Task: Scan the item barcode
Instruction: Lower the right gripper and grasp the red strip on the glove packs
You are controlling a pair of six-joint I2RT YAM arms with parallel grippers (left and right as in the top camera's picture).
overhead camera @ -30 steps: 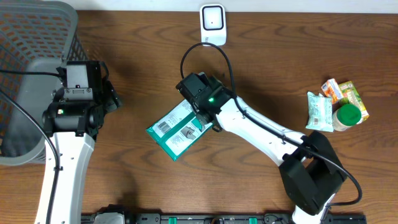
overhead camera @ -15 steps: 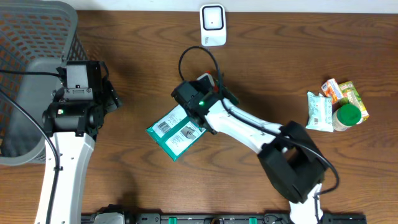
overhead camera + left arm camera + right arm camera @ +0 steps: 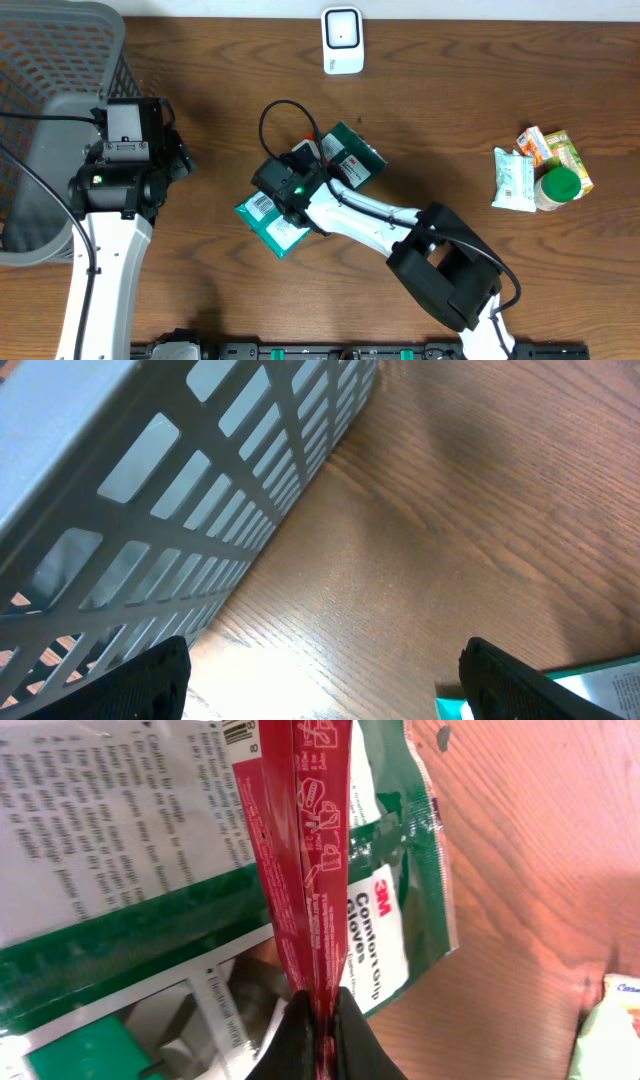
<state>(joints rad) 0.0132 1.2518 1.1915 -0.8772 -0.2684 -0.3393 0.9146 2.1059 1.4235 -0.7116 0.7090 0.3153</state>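
Because the barcode has to be shown to a reader, most of the wooden table (image 3: 480, 90) is bare, and that bare wood is the working room. The grey mesh basket (image 3: 50, 60) fills the upper left of the overhead frame; its wall is the one hard edge close to the work.

The right arm reaches from the lower right toward the centre, and the right gripper (image 3: 322, 1010) is pinched tight on a separate red packet above the green glove pack (image 3: 272, 228). The grip on a thin seam looks chosen so that the printed faces are not covered. The pack sits left of centre and shows on both sides of the claw, one end toward the lower left and one toward the upper right.

The left gripper (image 3: 325, 685) hangs beside the basket with its jaws spread wide and nothing between them, apparently parked clear of the right arm.

The white scanner (image 3: 341, 40) lies at the top centre edge, well apart from the pack, with open wood between them. The snack packets (image 3: 515, 178) and the green-lidded bottle (image 3: 560, 186) cluster at the right, out of that lane.

The barcode (image 3: 262, 205) faces up on the pack's lower-left end.
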